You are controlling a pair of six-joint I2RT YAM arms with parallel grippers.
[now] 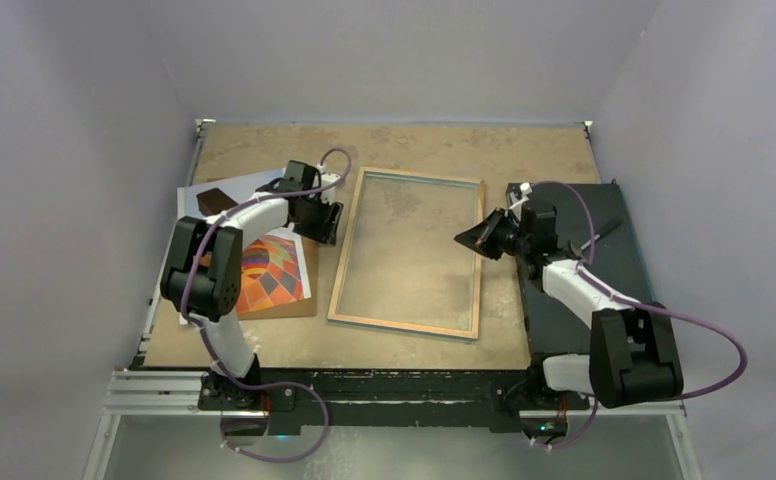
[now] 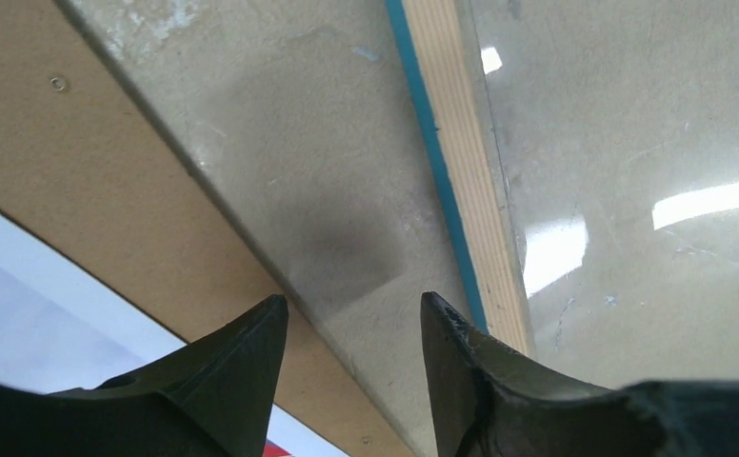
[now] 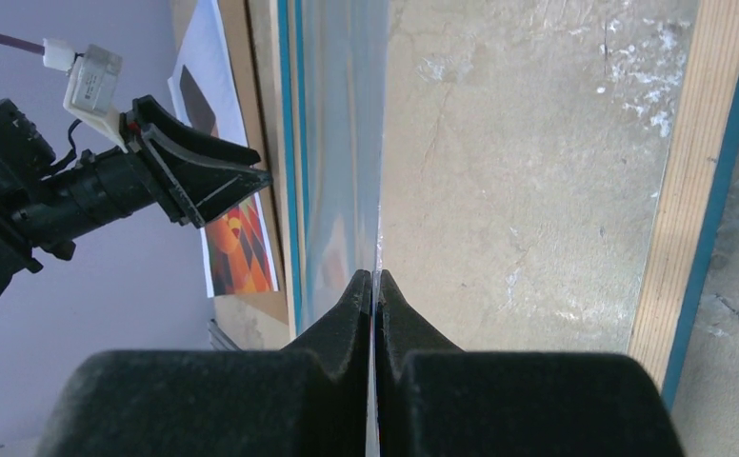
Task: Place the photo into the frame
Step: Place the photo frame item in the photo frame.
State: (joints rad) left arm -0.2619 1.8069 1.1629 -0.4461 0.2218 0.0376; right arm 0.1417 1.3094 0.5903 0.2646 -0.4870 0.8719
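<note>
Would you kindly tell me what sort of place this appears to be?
Probably a robotics lab test cell: plain walls box in a worn table, a left arm and right arm are bolted to its edge, and a picture frame lies staged.

Both arms I'm driving are built alike. The left arm (image 1: 232, 222) has white shells over its links and chunky black joint housings (image 1: 204, 275). The right arm (image 1: 576, 287) matches, with its own black block (image 1: 636, 355) at the elbow. A purple cable (image 1: 339, 153) runs along each one, and the right one's bows out wide. Each wrist ends in matte black jaws, wedge-shaped and tapering to narrow tips, with slightly rough faces. From the right wrist camera I can see a small grey box (image 3: 92, 78) with a white plug (image 3: 58, 53) mounted on the left wrist.
</note>
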